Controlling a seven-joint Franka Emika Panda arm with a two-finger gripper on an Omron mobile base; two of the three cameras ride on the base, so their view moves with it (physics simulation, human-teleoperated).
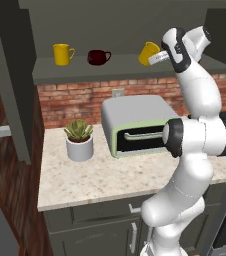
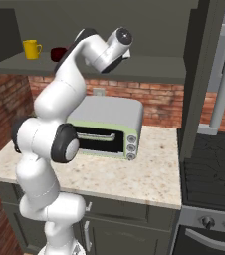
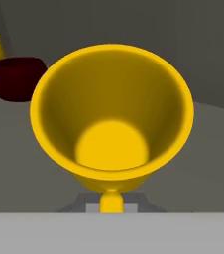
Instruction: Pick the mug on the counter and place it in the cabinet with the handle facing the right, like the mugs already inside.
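Amber and tilted, the mug point(image 1: 149, 52) hangs up at the cabinet point(image 1: 115, 22) shelf level, tipped over so its open mouth leans toward the arm, well to the right of the dark red mug point(image 1: 98, 56). From the hand camera we are looking straight down into the mug's bowl, and the handle point(image 3: 111, 201) pokes out at the bottom edge, right where the gripper point(image 1: 161, 56) has it; the claw is clamped tight on the mug by that loop. Whether the mug's base touches the shelf board point(image 1: 85, 72) or floats just above it, I cannot tell. Left of the dark red mug stands the lemon-yellow mug point(image 1: 62, 54), upright, handle to the right; the red one shows its handle to the right as well. Below the shelf runs the brick backsplash point(image 1: 75, 100), and beneath that sits the toaster oven point(image 1: 135, 125) on the counter point(image 1: 100, 180), with a potted succulent point(image 1: 79, 140) just to its left.
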